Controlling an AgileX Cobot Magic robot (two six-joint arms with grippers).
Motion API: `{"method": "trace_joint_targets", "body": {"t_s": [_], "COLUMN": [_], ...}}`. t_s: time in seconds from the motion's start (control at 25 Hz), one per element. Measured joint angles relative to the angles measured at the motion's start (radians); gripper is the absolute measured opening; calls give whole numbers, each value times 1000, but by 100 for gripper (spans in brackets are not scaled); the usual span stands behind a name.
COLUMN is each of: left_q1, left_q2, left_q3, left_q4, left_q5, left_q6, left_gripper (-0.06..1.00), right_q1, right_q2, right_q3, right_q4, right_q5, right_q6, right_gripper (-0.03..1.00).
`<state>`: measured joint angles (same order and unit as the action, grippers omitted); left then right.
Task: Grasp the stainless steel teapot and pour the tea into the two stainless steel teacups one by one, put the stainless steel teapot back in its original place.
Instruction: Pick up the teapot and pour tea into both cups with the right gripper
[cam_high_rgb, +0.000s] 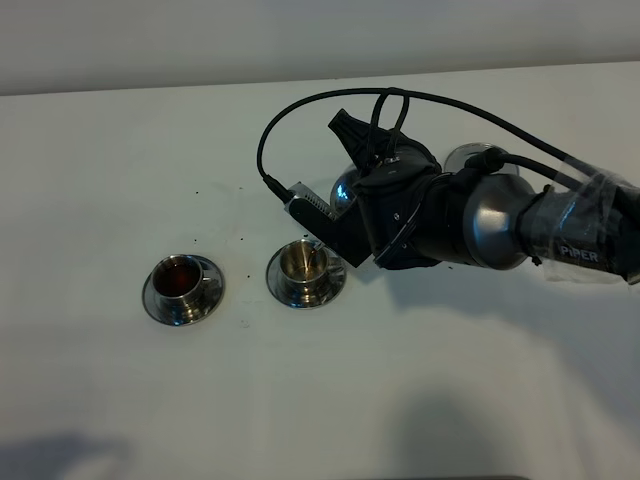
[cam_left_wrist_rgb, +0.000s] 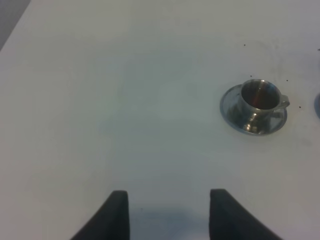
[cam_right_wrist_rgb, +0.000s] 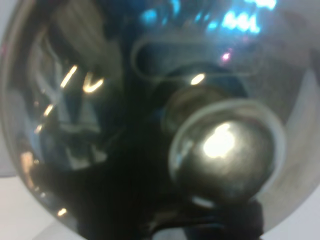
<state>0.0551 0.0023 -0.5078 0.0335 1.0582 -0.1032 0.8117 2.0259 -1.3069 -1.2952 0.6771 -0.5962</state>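
Note:
The stainless steel teapot (cam_high_rgb: 344, 189) is held tilted just above and behind the right teacup (cam_high_rgb: 305, 262), mostly hidden by my right arm. In the right wrist view its shiny lid and round knob (cam_right_wrist_rgb: 222, 150) fill the frame. My right gripper (cam_high_rgb: 352, 142) is shut on the teapot. The right teacup stands on its saucer (cam_high_rgb: 282, 287), and its inside looks pale golden. The left teacup (cam_high_rgb: 182, 278) holds reddish tea on its saucer (cam_high_rgb: 160, 305). It also shows in the left wrist view (cam_left_wrist_rgb: 259, 97). My left gripper (cam_left_wrist_rgb: 170, 215) is open and empty, high over bare table.
The steel coaster disc (cam_high_rgb: 468, 157) lies behind my right arm, partly hidden by it. Black cables (cam_high_rgb: 300, 105) loop above the wrist. The table (cam_high_rgb: 120, 150) is white with a few dark specks near the cups.

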Motion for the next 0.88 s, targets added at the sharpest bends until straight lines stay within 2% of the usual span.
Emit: {"method": "trace_joint_targets", "body": {"t_s": [0.88], "left_q1": [0], "left_q2": [0], "left_q3": [0], "left_q4": [0], "left_q5": [0], "left_q6": [-2], "left_gripper": [41], "right_q1": [8], "right_q2": [0], "right_q3": [0], "right_q4": [-131], "right_q5": [11], "right_q6": [1], "right_gripper": [18]}}
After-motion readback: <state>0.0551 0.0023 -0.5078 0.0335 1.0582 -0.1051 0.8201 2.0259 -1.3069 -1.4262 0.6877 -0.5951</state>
